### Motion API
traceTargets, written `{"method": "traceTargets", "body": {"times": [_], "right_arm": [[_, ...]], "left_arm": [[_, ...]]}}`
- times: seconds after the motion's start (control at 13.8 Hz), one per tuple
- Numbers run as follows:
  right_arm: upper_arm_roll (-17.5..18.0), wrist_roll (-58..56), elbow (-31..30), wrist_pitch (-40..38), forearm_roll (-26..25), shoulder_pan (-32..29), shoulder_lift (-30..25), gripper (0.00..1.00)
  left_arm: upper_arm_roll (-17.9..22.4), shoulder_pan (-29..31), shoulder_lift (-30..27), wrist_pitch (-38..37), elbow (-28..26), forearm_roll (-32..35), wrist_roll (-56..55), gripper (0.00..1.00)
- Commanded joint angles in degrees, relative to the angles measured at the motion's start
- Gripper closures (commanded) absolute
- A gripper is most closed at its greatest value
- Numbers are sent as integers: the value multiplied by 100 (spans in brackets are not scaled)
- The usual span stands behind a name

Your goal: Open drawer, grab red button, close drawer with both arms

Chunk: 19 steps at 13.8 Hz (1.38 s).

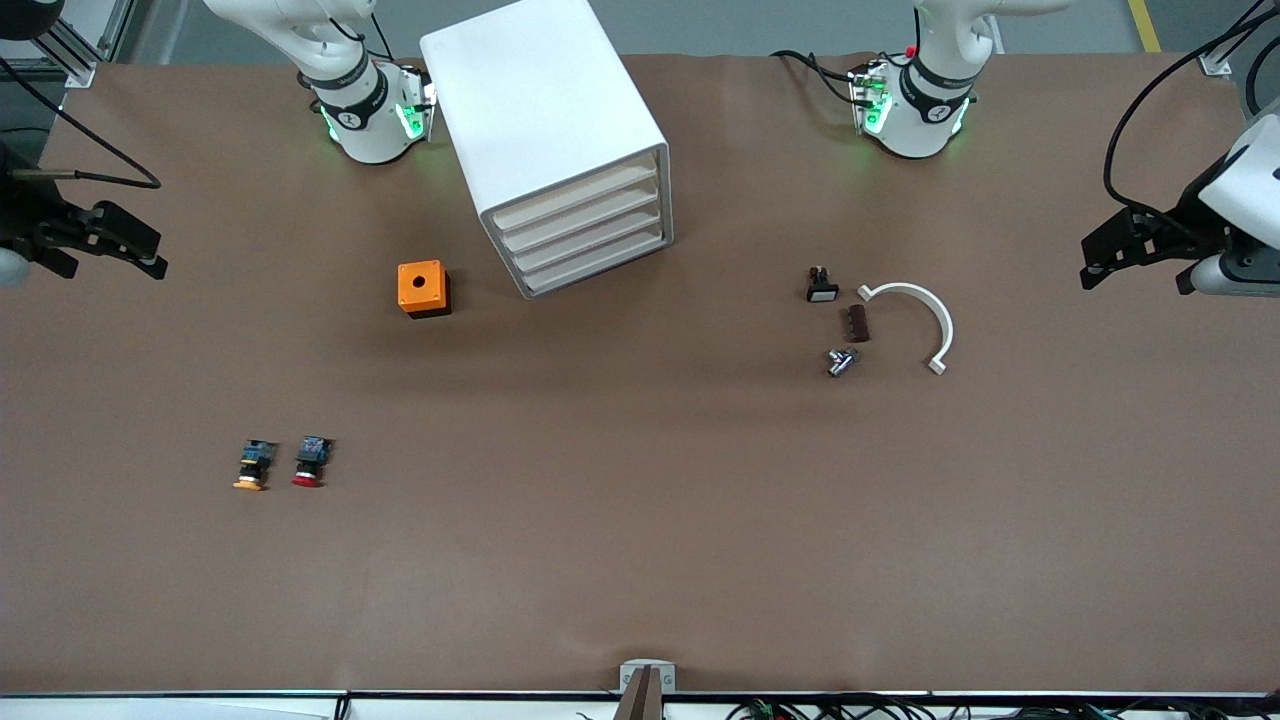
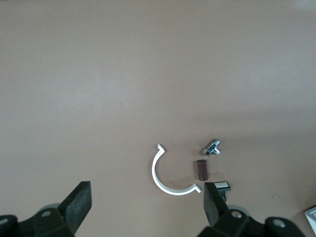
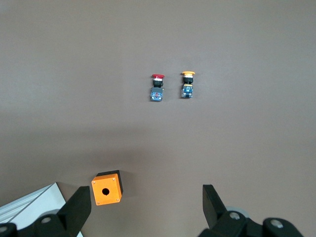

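Observation:
The white cabinet [image 1: 545,110] stands near the right arm's base, and its four off-white drawers [image 1: 590,225] are all shut. The red-capped button [image 1: 311,462] lies on the table nearer to the front camera, beside an orange-capped button [image 1: 253,466]. Both also show in the right wrist view, red [image 3: 157,87] and orange [image 3: 187,85]. My right gripper [image 1: 115,255] hangs open and empty over the right arm's end of the table [image 3: 145,197]. My left gripper [image 1: 1135,275] hangs open and empty over the left arm's end [image 2: 146,197].
A small orange box with a hole [image 1: 423,288] sits beside the cabinet [image 3: 106,188]. Toward the left arm's end lie a white C-shaped clip [image 1: 920,320], a brown block [image 1: 857,323], a metal fitting [image 1: 841,360] and a black-and-white part [image 1: 821,285].

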Motion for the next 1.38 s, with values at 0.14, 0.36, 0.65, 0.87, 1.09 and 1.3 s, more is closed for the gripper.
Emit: {"method": "traceTargets", "body": {"times": [0.14, 0.36, 0.65, 0.87, 1.09, 1.3], "right_arm": [[24, 53, -633, 237, 97, 38, -533, 0], [15, 62, -678, 228, 221, 29, -568, 0], [7, 97, -678, 140, 230, 29, -603, 0], [-2, 194, -669, 17, 230, 21, -612, 0], [-2, 194, -660, 8, 230, 21, -604, 0], [7, 203, -651, 8, 230, 21, -603, 0]], "left_arm": [[-44, 29, -55, -112, 57, -2, -202, 0], [-44, 29, -55, -112, 57, -2, -202, 0], [-44, 38, -46, -112, 57, -2, -202, 0], [-44, 38, -46, -112, 57, -2, -202, 0], [-35, 47, -46, -120, 57, -45, -202, 0], [-35, 73, -46, -243, 57, -212, -219, 0]]}}
